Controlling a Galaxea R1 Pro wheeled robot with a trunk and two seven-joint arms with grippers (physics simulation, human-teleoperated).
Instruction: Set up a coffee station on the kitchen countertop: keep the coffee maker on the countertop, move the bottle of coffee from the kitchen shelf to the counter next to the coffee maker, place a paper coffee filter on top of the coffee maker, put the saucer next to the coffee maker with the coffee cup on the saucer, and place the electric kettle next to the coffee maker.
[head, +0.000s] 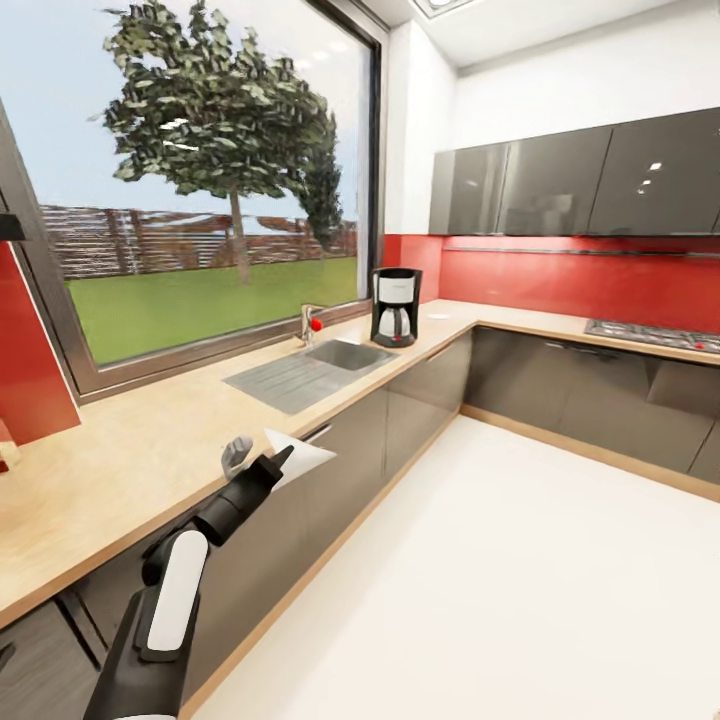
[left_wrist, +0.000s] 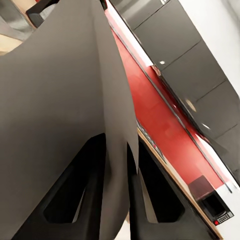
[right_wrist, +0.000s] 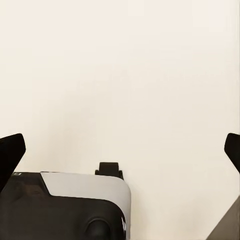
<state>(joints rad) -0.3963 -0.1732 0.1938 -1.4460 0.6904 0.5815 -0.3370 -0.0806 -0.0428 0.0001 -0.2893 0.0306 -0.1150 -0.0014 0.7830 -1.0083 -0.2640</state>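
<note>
The black and silver coffee maker stands on the wooden countertop near the far corner, beyond the sink. My left gripper is shut on a white paper coffee filter, held over the counter's front edge, well short of the coffee maker. In the left wrist view the filter appears as a grey sheet pinched between the dark fingers of the left gripper. My right gripper is open, pointing down at the pale floor with nothing between its fingers.
A steel sink with drainboard and faucet lies between me and the coffee maker. A cooktop sits on the right counter run under grey wall cabinets. The white floor offers wide free room.
</note>
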